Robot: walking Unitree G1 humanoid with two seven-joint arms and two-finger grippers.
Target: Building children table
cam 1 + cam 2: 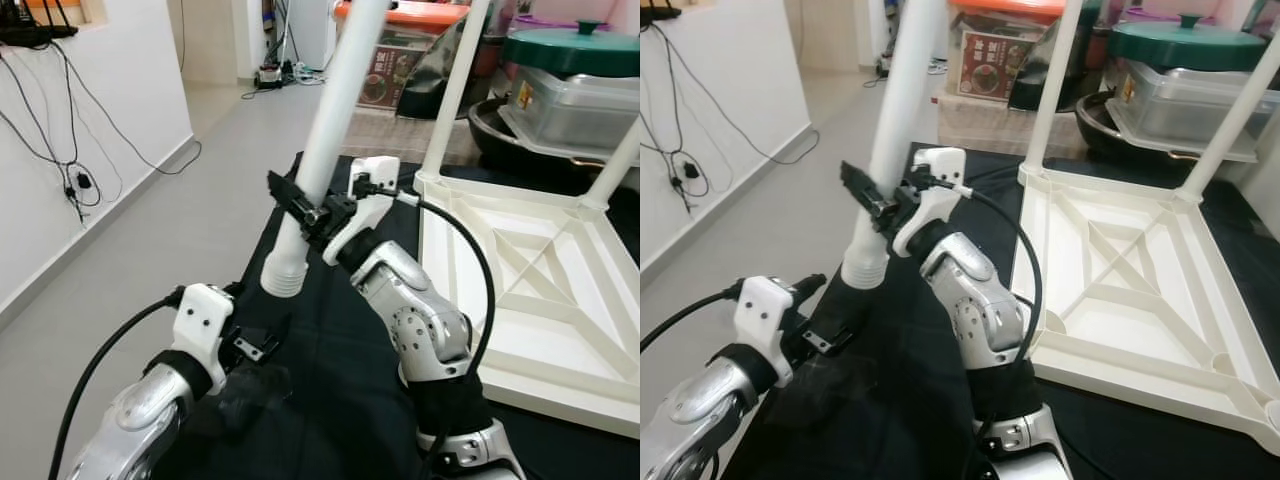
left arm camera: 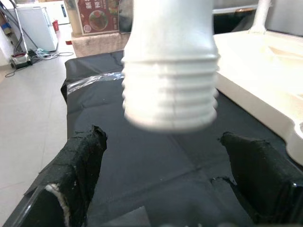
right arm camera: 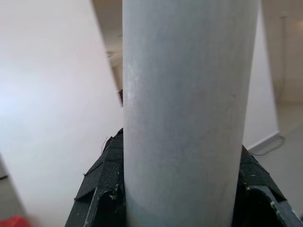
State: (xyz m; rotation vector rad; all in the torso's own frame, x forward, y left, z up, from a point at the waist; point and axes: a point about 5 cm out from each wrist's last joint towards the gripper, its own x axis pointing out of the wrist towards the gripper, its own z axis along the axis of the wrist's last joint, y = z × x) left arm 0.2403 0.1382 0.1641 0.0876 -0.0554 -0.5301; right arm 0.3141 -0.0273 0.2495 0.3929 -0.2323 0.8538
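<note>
Right gripper (image 1: 300,205) clamped on white table leg (image 1: 325,130) — left gripper (image 2: 165,184) spread below its threaded end; no legible labels.

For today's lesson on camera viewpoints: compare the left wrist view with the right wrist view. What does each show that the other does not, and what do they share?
Left wrist view alone: the leg's threaded end hanging above the black cloth, the upturned tabletop beside it, and the left gripper open beneath. Right wrist view alone: the right gripper shut on the smooth shaft, with a pale wall behind. Both share the white table leg.
</note>
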